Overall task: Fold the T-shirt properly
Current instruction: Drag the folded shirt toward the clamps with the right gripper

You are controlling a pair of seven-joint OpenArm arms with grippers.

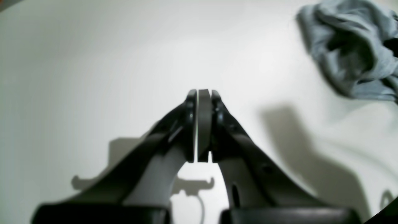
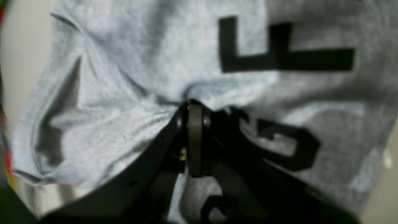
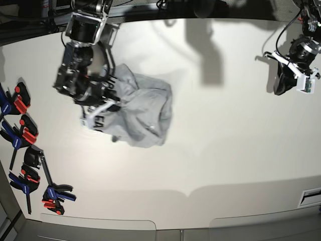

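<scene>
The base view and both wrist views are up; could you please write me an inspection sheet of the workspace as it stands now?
Surface: white table, bare around the shirt, with arm shadows on it.
Job's things: T-shirt crumpled in a heap, not folded; black lettering shows on the part by the right gripper.
Clutter: blue, red and black clamps along the table's edge beyond the right arm.
Grippers: right gripper shut on a bunch of T-shirt fabric; left gripper shut, holding nothing, above bare table away from the shirt.
Cables: black cable running to the left arm's wrist.
Surroundings: dark, indistinct equipment beyond the far edge.
</scene>
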